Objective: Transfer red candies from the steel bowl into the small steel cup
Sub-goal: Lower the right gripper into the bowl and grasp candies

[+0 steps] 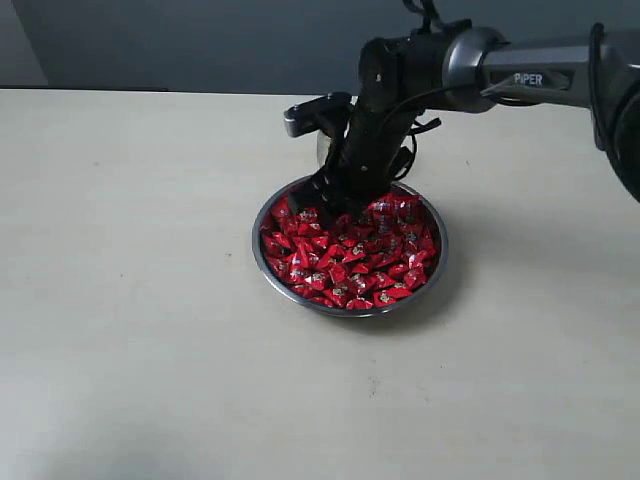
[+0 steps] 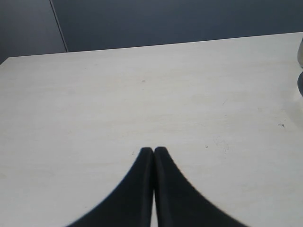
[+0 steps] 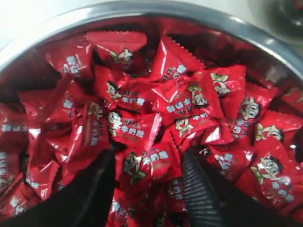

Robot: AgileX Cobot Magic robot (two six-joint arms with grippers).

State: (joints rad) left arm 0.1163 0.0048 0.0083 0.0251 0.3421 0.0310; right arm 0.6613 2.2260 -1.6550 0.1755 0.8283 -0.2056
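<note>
Exterior view: the steel bowl [image 1: 262, 250] sits in the middle of the table [image 1: 120, 300], heaped with red candies [image 1: 365, 265]. The right gripper [image 1: 318, 192] dips into the bowl's far-left part, its tips among the sweets. Just behind the arm, a sliver of silver is probably the small steel cup [image 1: 323, 152] (the arm hides most of it).

Left wrist view: the left gripper [image 2: 153, 152] has its fingertips pressed together on nothing, over bare table [image 2: 142, 94].

Right wrist view: the right gripper [image 3: 147, 165] is about half open and closing, its fingers [image 3: 194, 179] sunk in the red candies [image 3: 189, 101], one wrapper lying loose between them, unpinched. The steel bowl's [image 3: 142, 9] rim curves around the pile.
</note>
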